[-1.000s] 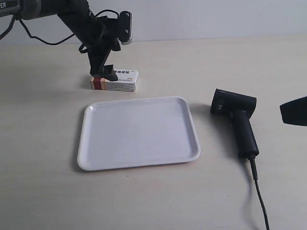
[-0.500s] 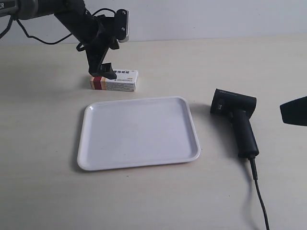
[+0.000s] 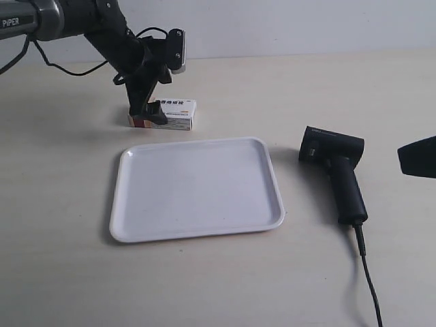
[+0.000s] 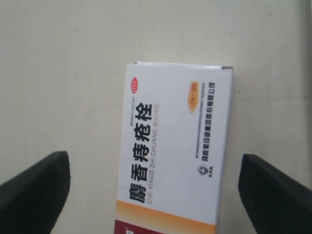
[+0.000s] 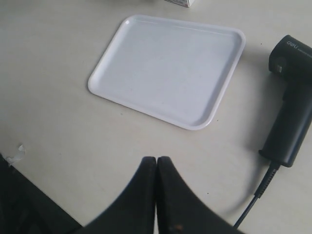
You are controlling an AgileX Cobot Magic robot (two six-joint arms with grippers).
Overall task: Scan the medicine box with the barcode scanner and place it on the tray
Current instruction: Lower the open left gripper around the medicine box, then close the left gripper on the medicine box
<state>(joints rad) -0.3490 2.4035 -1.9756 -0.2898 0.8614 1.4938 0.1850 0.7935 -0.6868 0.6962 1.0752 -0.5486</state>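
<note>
The left gripper [image 4: 155,195], its fingers spread wide, is straddling the medicine box [image 4: 175,146] lying on the table [image 3: 61,272] just beyond the tray [image 3: 197,187], a light, crushable carton probably best pinched gently across its long edges.

White medicine box [image 4: 175,146] (orange band, dark red end), white tray [image 3: 196,189], black barcode scanner [image 3: 337,170]

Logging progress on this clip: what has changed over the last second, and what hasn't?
The left gripper came lower onto the banded end of the medicine box, jaws open either side, nothing gripped yet. The box, tray, barcode scanner and right gripper stayed put.
</note>
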